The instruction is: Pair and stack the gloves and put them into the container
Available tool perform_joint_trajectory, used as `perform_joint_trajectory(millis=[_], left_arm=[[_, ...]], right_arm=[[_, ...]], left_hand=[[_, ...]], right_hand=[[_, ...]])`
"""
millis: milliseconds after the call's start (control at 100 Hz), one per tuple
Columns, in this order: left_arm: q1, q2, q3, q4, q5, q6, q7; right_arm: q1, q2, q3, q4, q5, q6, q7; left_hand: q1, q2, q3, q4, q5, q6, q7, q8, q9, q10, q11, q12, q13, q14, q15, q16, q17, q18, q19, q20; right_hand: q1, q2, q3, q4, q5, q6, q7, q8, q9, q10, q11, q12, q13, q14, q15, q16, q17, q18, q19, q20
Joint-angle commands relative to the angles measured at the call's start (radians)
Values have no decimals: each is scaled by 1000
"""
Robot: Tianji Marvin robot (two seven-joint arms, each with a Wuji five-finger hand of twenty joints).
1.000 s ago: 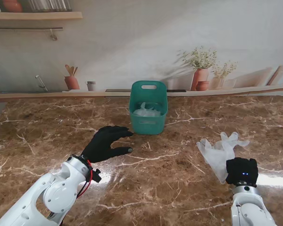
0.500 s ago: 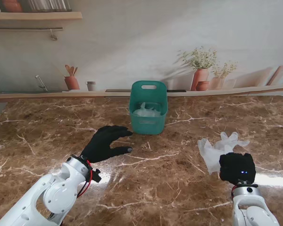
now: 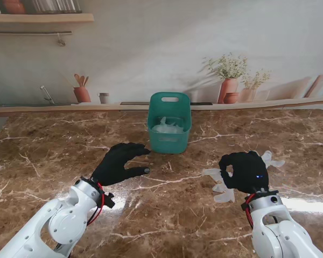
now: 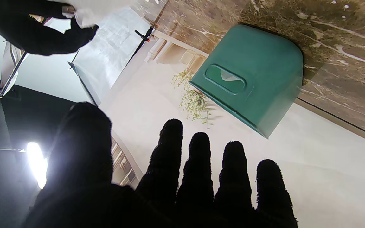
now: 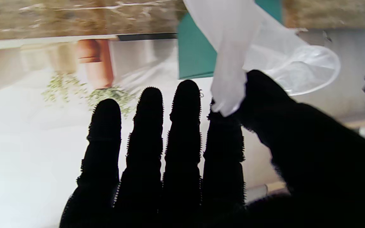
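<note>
The right hand (image 3: 246,171), covered in nubbly black fabric, has a thin, translucent white glove (image 5: 258,47) pinched between thumb and forefinger; the other fingers (image 5: 147,126) stand straight and together. In the stand's view the glove hangs limp and crinkled from that hand, its cuff and loose finger ends sticking out to the left, on the right side of the tabletop (image 3: 54,150). A second glove lies on the table under it, its finger ends showing to the right of the hand.

The left hand (image 3: 118,163) holds nothing: its fingers (image 4: 198,164) are spread flat, palm down, near the middle of the tabletop, just to the near left of the container (image 3: 169,129).

The container is a smooth teal plastic bin with rounded corners and an oval handle slot in its far wall. It stands upright at the far centre, and pale, filmy gloves (image 3: 168,126) lie inside it.

The tabletop is glossy brown marble with white veins and bright glare patches near the arms. Behind it runs a pale ledge and a wall mural (image 3: 234,80) showing terracotta pots, dried flowers, wooden utensils and a shelf.
</note>
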Motion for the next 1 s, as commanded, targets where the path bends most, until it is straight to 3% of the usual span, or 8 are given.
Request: perform_joint_trajectory(millis=[0, 180, 410, 420, 440, 490, 880, 990], left_arm=[[9, -1, -3, 12, -1, -10, 4], [11, 1, -13, 28, -14, -35, -5], [-16, 8, 19, 55, -9, -114, -26], [-18, 8, 22, 56, -7, -116, -24], [-21, 7, 29, 59, -5, -120, -19], [-28, 4, 49, 64, -4, -123, -5], [-80, -20, 170, 84, 30, -71, 111], [-87, -33, 191, 97, 23, -78, 163]], right_arm=[[27, -13, -21, -15, 25, -15, 34], [82, -12, -74, -9, 68, -34, 69], [115, -13, -122, -19, 104, -67, 84], [116, -13, -124, -20, 105, -67, 84], [117, -13, -127, -21, 107, -69, 85], [120, -14, -135, -25, 113, -74, 85], [140, -18, -204, -31, 152, -100, 76], [139, -18, -210, -34, 161, -102, 80]], left_hand=[[24, 5, -33, 25, -14, -10, 9, -2, -19, -8, -15, -9, -21, -41, -30, -6, -10, -14, -26, 18], [41, -46, -34, 25, -19, -10, 9, -2, -24, -10, -16, -8, -25, -43, -31, -7, -15, -10, -29, 21], [49, -210, -27, 32, -52, -5, -1, -5, -43, -17, -14, -7, -42, -43, -37, -7, -26, -15, -96, 25], [-2, -241, 75, 27, -50, -4, -7, -12, -39, -18, -14, -8, -39, -42, -39, -2, -17, -18, -149, 117], [-125, -312, 345, -16, -52, -3, -4, -9, -45, -8, -4, -2, -40, -41, -35, -3, -18, -9, -145, 112], [-176, -355, 465, -33, -49, -8, -8, -11, -37, 0, -10, -6, -39, -31, -33, 2, -24, 9, -124, 129], [-203, -374, 484, -43, -20, -34, 107, 52, 21, -13, 11, 19, -34, 5, -9, 65, -57, 53, -152, 276], [-168, -359, 547, -50, 77, -139, 326, 215, 166, -22, 88, 135, 53, 34, 78, 180, -56, 59, -150, 354]], right_hand=[[-16, 24, 30, -26, 19, 7, 47, 20, 17, -14, 18, 41, 24, -6, 14, 25, 9, 10, 28, 34], [-16, 24, 29, -27, 19, 7, 50, 18, 41, -9, 26, 71, 50, -6, 61, 53, 29, 18, 61, 47], [-14, 22, 28, -27, 20, 7, 50, 18, 59, -7, 26, 89, 69, -5, 108, 80, 45, 28, 100, 60], [-15, 22, 28, -27, 20, 8, 50, 18, 59, -7, 26, 90, 69, -4, 108, 80, 45, 28, 101, 60], [-15, 22, 28, -27, 20, 8, 50, 18, 60, -7, 27, 91, 69, -6, 110, 81, 46, 28, 103, 61], [-14, 21, 28, -26, 21, 9, 51, 18, 61, -7, 27, 93, 70, -5, 113, 83, 46, 29, 105, 61], [-9, 12, 22, -27, 27, 19, 49, 0, 70, -1, 31, 104, 71, -1, 129, 95, 43, 39, 108, 57], [-8, 11, 21, -26, 27, 21, 50, -6, 71, 0, 30, 103, 71, 0, 130, 95, 44, 41, 108, 56]])
